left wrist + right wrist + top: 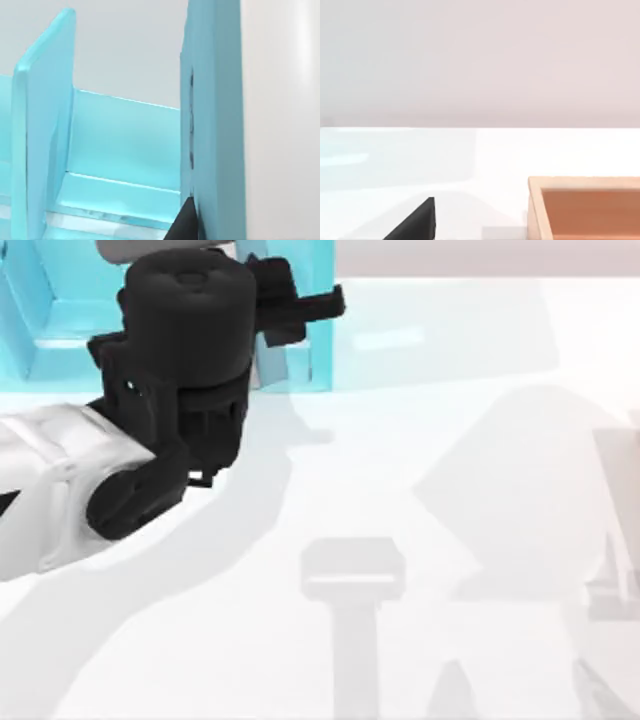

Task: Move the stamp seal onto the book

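Observation:
The stamp seal is out of view. My left gripper (305, 310) reaches from the big black wrist at the top left into the right end of a teal shelf unit (40, 330). In the left wrist view a dark tip of this gripper (186, 222) lies against a thick upright slab with a teal face and a broad white side, which looks like the book (215, 125). In the top view it appears as a greyish strip (268, 365) between teal walls. A dark part of my right gripper (417, 222) hangs low over the white table.
The shelf's compartments, split by a teal divider (42, 150), fill the table's far left corner. A light wooden box (585, 205) with an orange-brown inside sits on the table ahead of the right wrist camera. Arm shadows lie across the white table (420, 490).

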You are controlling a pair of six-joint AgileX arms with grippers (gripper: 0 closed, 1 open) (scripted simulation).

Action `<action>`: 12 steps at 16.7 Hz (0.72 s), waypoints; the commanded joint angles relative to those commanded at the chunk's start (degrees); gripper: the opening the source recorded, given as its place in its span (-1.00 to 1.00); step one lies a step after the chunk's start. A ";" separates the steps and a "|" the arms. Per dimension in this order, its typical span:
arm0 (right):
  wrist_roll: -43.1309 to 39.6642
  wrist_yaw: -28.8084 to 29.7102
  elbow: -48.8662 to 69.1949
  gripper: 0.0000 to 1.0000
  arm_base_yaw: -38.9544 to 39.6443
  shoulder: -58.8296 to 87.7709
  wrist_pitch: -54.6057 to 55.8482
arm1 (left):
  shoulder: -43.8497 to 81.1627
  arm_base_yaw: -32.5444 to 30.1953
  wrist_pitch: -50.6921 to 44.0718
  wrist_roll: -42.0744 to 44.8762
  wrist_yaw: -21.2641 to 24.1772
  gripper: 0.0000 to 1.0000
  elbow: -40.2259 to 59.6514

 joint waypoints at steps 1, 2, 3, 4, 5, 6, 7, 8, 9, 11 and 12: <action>0.00 0.00 0.00 1.00 0.00 0.00 0.00 | 2.34 -1.48 -0.72 -4.83 -1.59 -1.00 1.52; 0.00 0.00 0.00 1.00 0.00 0.00 0.00 | 4.81 -3.04 -1.53 -10.25 -3.28 -1.00 3.11; 0.00 0.00 0.00 1.00 0.00 0.00 0.00 | 7.35 -4.65 -2.43 -16.23 -5.05 -1.00 4.74; 0.00 0.00 0.00 1.00 0.00 0.00 0.00 | 9.93 -6.29 -3.38 -22.67 -6.86 -1.00 6.40; 0.00 0.00 0.00 1.00 0.00 0.00 0.00 | 12.50 -7.94 -4.39 -29.43 -8.69 -1.00 8.04; 0.00 0.00 0.00 1.00 0.00 0.00 0.00 | 15.03 -9.58 -5.43 -36.36 -10.52 -1.00 9.68; 0.00 0.00 0.00 1.00 0.00 0.00 0.00 | 17.54 -11.22 -6.50 -43.32 -12.35 -1.00 11.32; 0.00 0.00 0.00 1.00 0.00 0.00 0.00 | 20.03 -12.87 -7.58 -50.23 -14.17 -1.00 12.95; 0.00 0.00 0.00 1.00 0.00 0.00 0.00 | 22.50 -14.52 -8.66 -57.02 -15.98 -1.00 14.58; 0.00 0.00 0.00 1.00 0.00 0.00 0.00 | 27.19 -17.70 -10.83 -70.08 -19.47 -1.00 17.71; 0.00 0.00 0.00 1.00 0.00 0.00 0.00 | 29.33 -19.17 -11.91 -76.27 -21.10 -1.00 19.13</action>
